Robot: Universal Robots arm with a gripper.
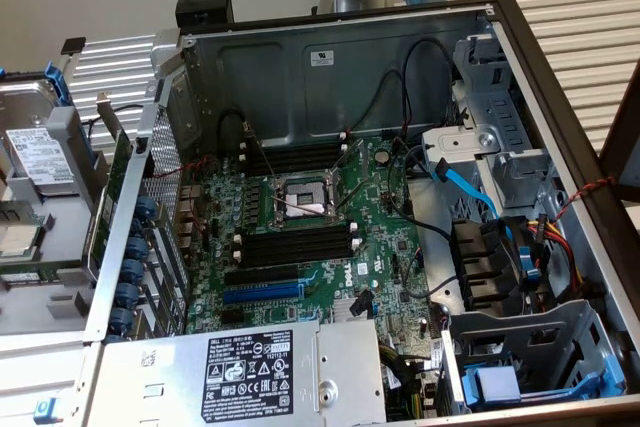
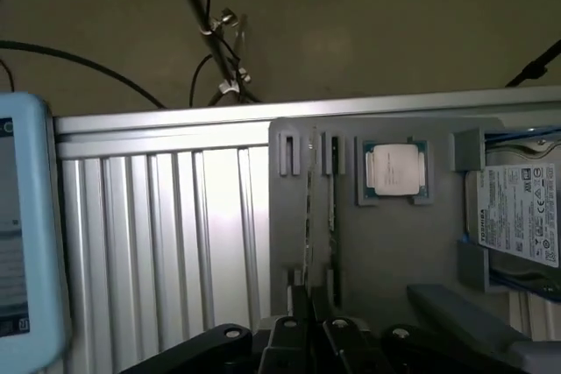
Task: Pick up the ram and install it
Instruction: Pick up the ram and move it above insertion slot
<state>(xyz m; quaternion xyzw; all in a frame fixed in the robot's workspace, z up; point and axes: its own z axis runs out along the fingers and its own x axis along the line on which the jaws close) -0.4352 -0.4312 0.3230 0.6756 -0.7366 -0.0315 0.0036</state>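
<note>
Bright outside, dim at my wrist.
Even light is falling on the motherboard [image 1: 388, 239] in the exterior view; in the wrist view the slatted bench [image 2: 219, 216] is glaring white mid-surface while my gripper [image 2: 308, 302] is sitting in dark shadow.

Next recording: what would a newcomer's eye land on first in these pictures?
In the exterior view, the open computer case dominates, its green motherboard laid bare with black memory slots on either side of the processor socket. In the wrist view, a grey tray holds thin memory sticks standing on edge beside a square processor chip, with the shut tool right at them.
</note>
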